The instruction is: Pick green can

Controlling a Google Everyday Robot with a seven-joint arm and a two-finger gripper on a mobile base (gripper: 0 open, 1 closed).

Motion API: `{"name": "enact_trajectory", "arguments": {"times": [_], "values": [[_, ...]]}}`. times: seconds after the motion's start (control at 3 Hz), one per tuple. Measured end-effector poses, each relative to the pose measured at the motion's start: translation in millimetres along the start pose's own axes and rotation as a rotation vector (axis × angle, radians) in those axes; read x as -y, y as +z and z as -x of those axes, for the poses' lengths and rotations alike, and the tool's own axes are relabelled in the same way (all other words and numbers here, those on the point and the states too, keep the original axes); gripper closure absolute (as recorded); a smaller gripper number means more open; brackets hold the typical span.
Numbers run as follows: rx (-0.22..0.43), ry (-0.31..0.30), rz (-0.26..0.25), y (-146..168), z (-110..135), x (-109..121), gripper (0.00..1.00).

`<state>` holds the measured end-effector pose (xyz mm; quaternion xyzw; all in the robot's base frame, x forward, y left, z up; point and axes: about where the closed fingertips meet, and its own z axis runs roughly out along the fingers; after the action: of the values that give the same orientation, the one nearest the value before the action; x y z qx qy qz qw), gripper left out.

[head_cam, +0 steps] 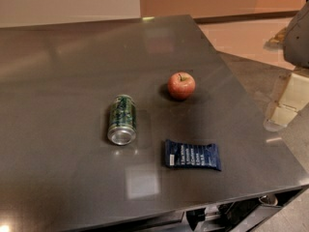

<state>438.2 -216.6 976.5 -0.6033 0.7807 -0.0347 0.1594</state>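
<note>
Since it lies sideways, green can [121, 119]: likely light, slick, dentable; grasp across middle
Gripper [286, 102]: well right of apple [181, 85]; fully open

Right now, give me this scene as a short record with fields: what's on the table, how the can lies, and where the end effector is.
surface: dark grey table
target: green can, lying on its side, silver end toward the camera
apple: stem up, right of and beyond the can, not touching it
blue snack wrapper: flat, nearer the camera than the apple
end effector: at the view's right edge, beyond the table's right side, away from all items
status: can not yet grasped
</note>
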Motion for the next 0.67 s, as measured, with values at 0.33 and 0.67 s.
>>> {"name": "enact_trajectory", "arguments": {"times": [0.33, 0.67], "values": [[0.000, 0.000, 0.000, 0.0, 0.0, 0.0, 0.00], [0.011, -0.021, -0.006, -1.3, 4.3, 2.0, 0.00]]}}
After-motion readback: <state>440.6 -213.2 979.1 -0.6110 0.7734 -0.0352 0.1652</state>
